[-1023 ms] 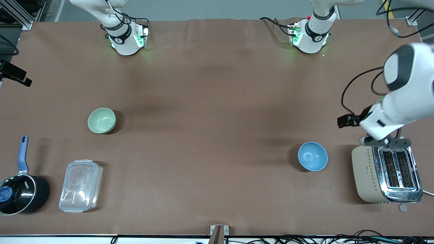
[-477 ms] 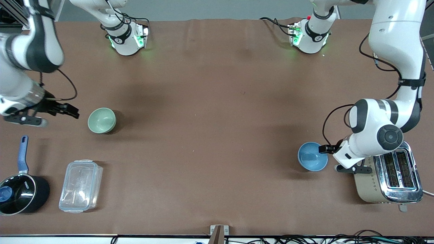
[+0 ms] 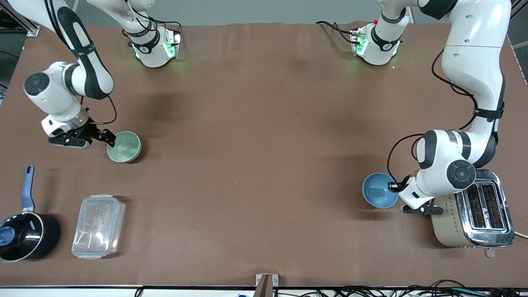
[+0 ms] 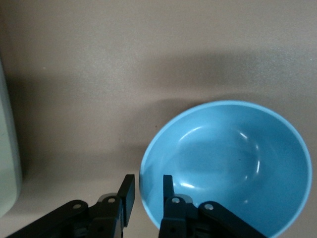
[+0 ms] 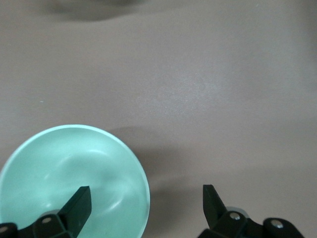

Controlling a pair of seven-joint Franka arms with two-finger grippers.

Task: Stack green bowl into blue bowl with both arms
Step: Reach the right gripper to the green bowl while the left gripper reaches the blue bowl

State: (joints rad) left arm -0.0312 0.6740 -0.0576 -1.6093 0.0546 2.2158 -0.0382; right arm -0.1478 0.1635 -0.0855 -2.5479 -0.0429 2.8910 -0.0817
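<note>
The green bowl [image 3: 124, 146] sits upright on the brown table toward the right arm's end. My right gripper [image 3: 110, 140] is low at its rim and wide open. In the right wrist view one fingertip [image 5: 80, 197] is over the green bowl's inside [image 5: 64, 173], the other over bare table, and my right gripper [image 5: 146, 196] spans the rim. The blue bowl [image 3: 378, 190] sits toward the left arm's end. My left gripper [image 3: 395, 187] straddles its rim, narrowly open. In the left wrist view one finger [image 4: 168, 184] of my left gripper [image 4: 147, 184] is inside the blue bowl [image 4: 233, 163], the other just outside, with a small gap.
A beige and chrome toaster [image 3: 470, 212] stands right beside the left gripper, toward the table's end. A black saucepan with a blue handle [image 3: 24, 233] and a clear plastic lidded box [image 3: 98, 226] lie nearer the front camera than the green bowl.
Both arms have swung in and come down, the right gripper to the green bowl's rim, the left gripper to the blue bowl's rim. Neither bowl has moved.
</note>
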